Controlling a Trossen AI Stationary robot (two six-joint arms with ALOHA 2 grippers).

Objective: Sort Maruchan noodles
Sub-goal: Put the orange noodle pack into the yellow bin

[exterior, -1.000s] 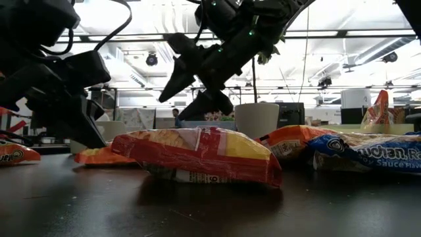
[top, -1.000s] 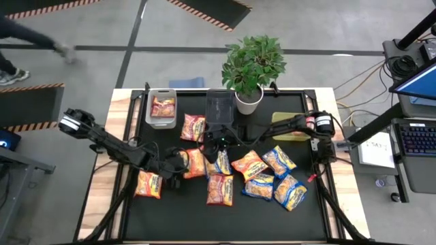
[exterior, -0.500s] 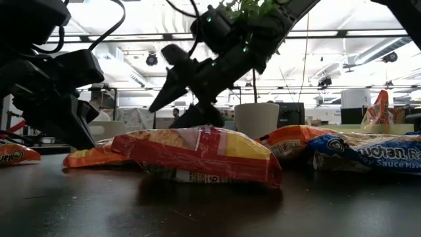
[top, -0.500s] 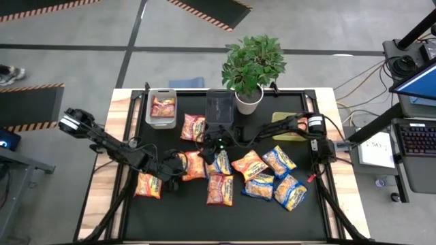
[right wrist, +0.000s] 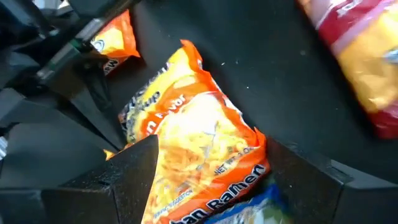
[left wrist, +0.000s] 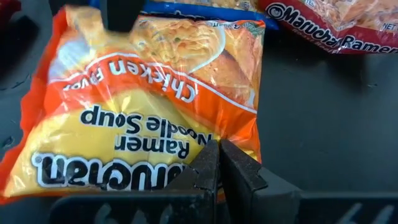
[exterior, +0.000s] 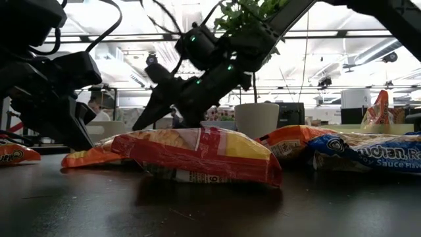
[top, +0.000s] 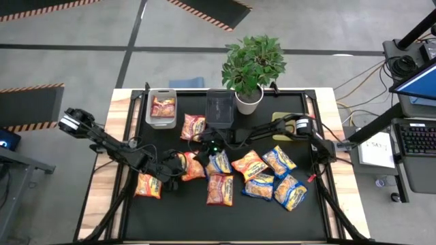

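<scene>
Several Maruchan noodle packets lie on the black mat. An orange chicken packet (top: 193,166) (left wrist: 143,106) (right wrist: 193,143) lies mid-left. My left gripper (top: 178,165) (left wrist: 219,158) is shut on its near edge. My right gripper (top: 204,150) (right wrist: 211,180) (exterior: 158,112) hangs open just over the same packet, one finger on either side of it. Around it lie red packets (top: 193,127) (top: 220,189), orange ones (top: 148,184) (top: 248,165) and blue ones (top: 280,161) (top: 289,192). The nearest packet in the low view is a red and yellow one (exterior: 197,155).
At the mat's far edge stand a grey bin (top: 148,109) holding a red packet, a dark bin (top: 220,109), and a green bin (top: 281,118) partly hidden under the right arm. A potted plant (top: 251,64) stands behind them. Desks and cables sit off the table's right side.
The right gripper has swung left and lower, over the orange packet. The left gripper and the orange packet have shifted slightly left together.
</scene>
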